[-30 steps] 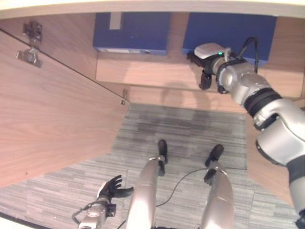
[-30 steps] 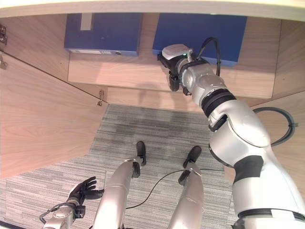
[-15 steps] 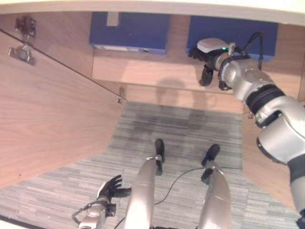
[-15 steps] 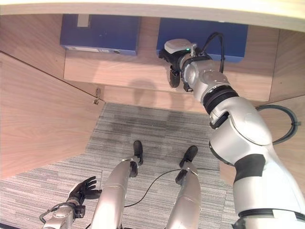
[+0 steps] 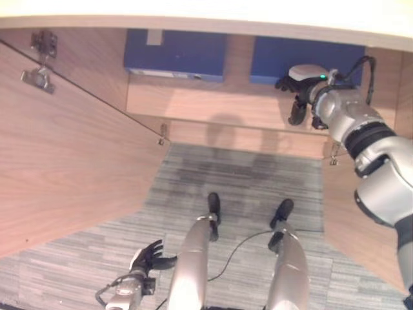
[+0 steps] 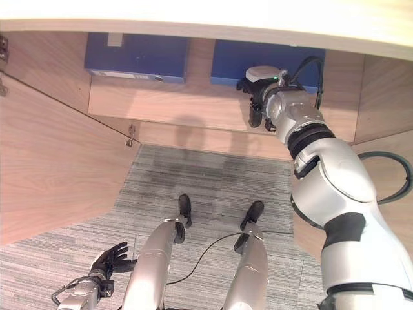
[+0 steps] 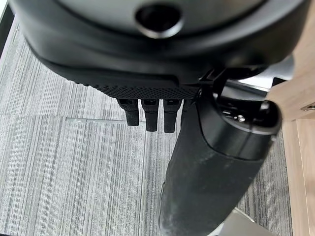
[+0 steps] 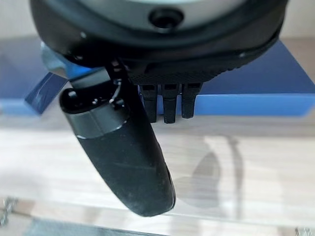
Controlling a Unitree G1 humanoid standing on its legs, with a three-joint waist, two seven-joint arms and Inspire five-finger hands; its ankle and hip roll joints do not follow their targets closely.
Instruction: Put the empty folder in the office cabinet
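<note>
Two blue folders lie flat on the cabinet shelf (image 5: 213,106): one on the left (image 5: 175,54) and one on the right (image 5: 277,59). My right hand (image 5: 298,106) hovers in front of the right folder's near edge (image 8: 256,103), open, its fingers hanging down over the shelf and holding nothing. Its thumb (image 8: 123,157) sticks out free above the wood. My left hand (image 5: 151,255) hangs low over the carpet beside my body, open, fingers spread and empty.
The cabinet's left door (image 5: 71,155) stands swung open toward me, with hinges (image 5: 39,45) at its top. The right door (image 5: 361,226) is open too, under my right arm. Grey striped carpet (image 5: 245,174) lies below the shelf.
My right hand has slid to the right along the front of the right folder, and the view has shifted a little. The left hand has stayed put.
</note>
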